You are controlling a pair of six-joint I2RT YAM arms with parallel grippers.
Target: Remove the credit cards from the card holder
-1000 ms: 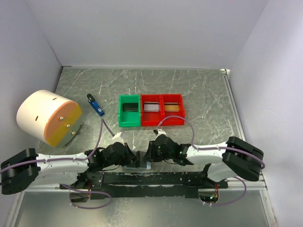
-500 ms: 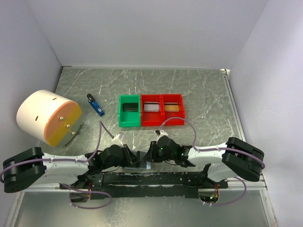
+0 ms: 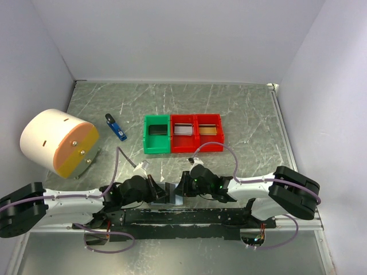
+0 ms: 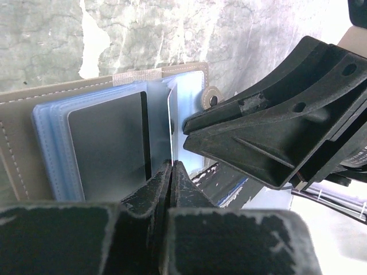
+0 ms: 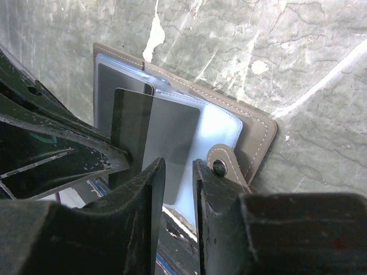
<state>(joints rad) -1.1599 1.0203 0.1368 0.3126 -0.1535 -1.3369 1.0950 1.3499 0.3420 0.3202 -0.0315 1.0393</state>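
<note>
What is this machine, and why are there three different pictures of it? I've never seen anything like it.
These are two robot arms bolted at the near edge of a table. One picture comes from a camera above; the other two come from cameras on each wrist, looking past that arm's own claw. On the table lie a white-and-orange drum, a small blue gadget, a green tray and two red trays. Between the arms lies an open grey card holder with clear sleeves and a dark card. The left claw is shut at the sleeves' edge; the right claw has its jaws slightly apart beside the snap tab. Whether either really grips anything, I cannot tell.
</note>
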